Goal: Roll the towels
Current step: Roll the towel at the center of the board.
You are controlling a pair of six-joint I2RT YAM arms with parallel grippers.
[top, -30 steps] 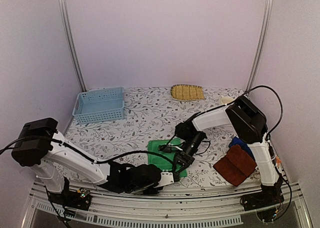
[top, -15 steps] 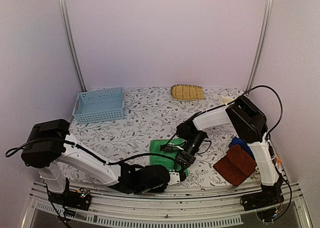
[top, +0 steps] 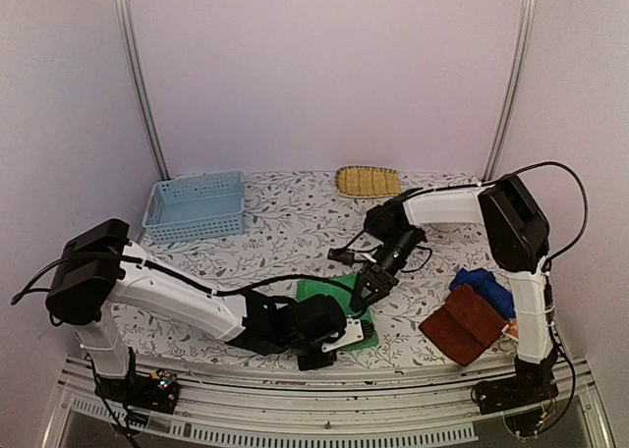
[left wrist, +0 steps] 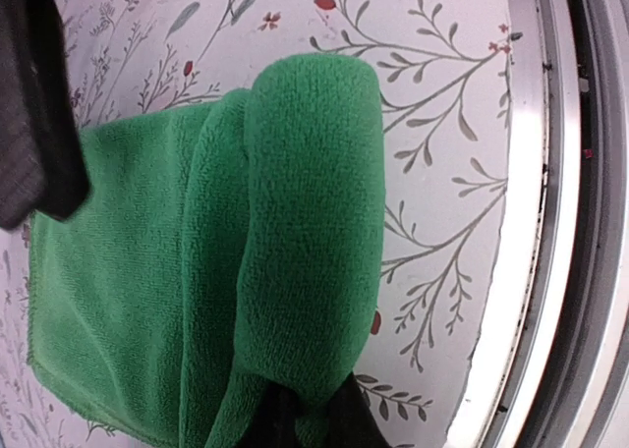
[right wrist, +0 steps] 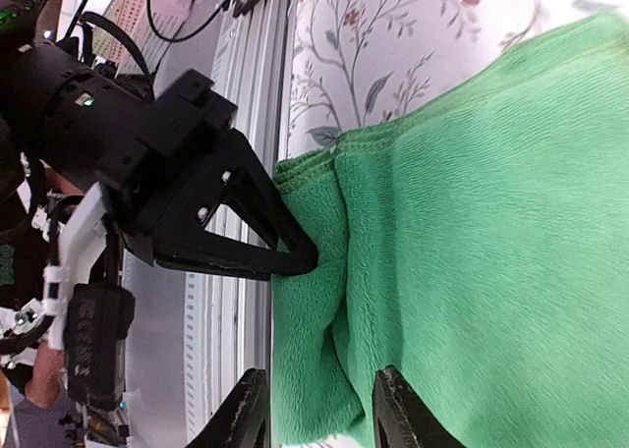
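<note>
The green towel (top: 329, 299) lies near the table's front edge, its near end turned over into a thick fold (left wrist: 305, 232). My left gripper (top: 341, 332) is shut on that folded end; in the left wrist view its dark fingertips (left wrist: 305, 420) pinch the cloth. My right gripper (top: 370, 287) is open, with its fingers (right wrist: 251, 409) apart on either side of the fold's edge (right wrist: 314, 350), next to the left gripper (right wrist: 246, 234). The reddish-brown towel (top: 462, 322), the blue towel (top: 482, 283) and a sliver of the orange towel (top: 513, 326) lie at the right.
The pale blue basket (top: 197, 204) stands at the back left. The yellow straw tray (top: 368, 181) stands at the back centre. The metal rail (left wrist: 550, 222) of the table's front edge runs just beside the green towel.
My left gripper has closed on the towel's end. My right gripper has drawn back and up a little, and its arm has stretched out.
</note>
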